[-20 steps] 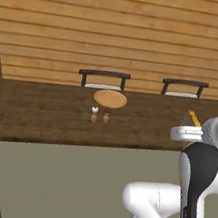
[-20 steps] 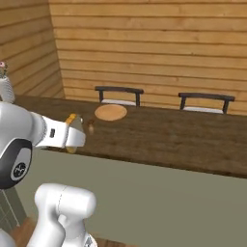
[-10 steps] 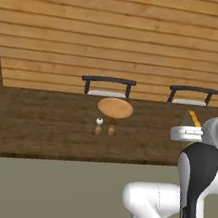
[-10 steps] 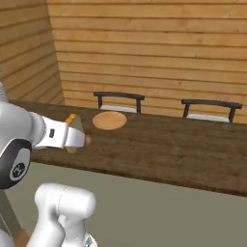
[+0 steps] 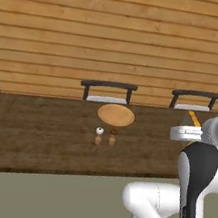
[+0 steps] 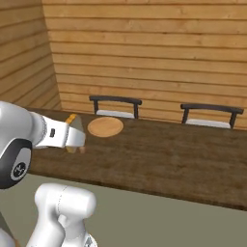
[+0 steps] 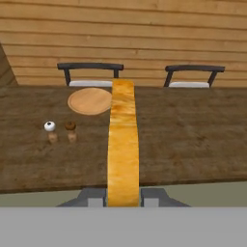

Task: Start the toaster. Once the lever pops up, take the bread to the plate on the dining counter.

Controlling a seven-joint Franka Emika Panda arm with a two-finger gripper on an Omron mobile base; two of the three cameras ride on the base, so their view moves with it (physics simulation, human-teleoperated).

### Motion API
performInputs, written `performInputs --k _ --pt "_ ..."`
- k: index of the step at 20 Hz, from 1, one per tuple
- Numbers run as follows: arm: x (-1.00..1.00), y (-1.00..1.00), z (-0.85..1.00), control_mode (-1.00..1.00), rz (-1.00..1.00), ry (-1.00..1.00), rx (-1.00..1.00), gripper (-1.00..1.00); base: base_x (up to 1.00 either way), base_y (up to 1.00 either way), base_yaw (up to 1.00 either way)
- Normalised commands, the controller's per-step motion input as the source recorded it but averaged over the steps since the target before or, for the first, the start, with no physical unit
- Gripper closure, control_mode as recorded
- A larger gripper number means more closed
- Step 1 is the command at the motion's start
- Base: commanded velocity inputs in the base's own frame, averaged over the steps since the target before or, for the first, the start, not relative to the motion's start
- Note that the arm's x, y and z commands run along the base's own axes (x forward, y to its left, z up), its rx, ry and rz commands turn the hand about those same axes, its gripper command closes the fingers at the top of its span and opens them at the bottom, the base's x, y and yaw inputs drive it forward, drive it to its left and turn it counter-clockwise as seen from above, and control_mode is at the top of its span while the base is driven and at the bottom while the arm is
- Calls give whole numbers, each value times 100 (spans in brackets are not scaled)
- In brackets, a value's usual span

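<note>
My gripper (image 7: 123, 197) is shut on the bread (image 7: 123, 144), a golden-tan slice seen edge-on that reaches forward from between the fingers (image 7: 94, 197). The slice's tip shows as bread (image 5: 195, 118) above my hand and as bread (image 6: 71, 118) at the left. The round wood-coloured plate (image 7: 90, 101) lies bare on the dining counter (image 7: 193, 135), ahead and left of the slice. That plate (image 5: 115, 115) sits near the far edge of the dining counter (image 5: 49, 141), and in the right base view the plate (image 6: 105, 127) lies just beyond my hand. The toaster and lever are out of view.
Two small shakers (image 7: 49, 130) (image 7: 71, 129) stand on the counter in front of the plate, shown as shakers (image 5: 105, 136) in the left base view. Two dark chairs (image 5: 107, 91) (image 5: 194, 99) stand behind the counter against a wood-plank wall.
The base has driven nearer the dining counter, so the whole scene has shifted and the plate and shakers look closer. The bread stays held in the shut gripper.
</note>
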Motion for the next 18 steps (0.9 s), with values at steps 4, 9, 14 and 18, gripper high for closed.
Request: performInputs --k 4,9,14,18 --pt "0 0 0 100 0 0 0 100 6 11 -8" --pt "0 0 0 100 0 0 0 100 20 8 -8" --pt "0 0 0 100 0 0 0 100 29 14 0" --pt "11 6 0 -100 0 0 0 100 14 5 0"
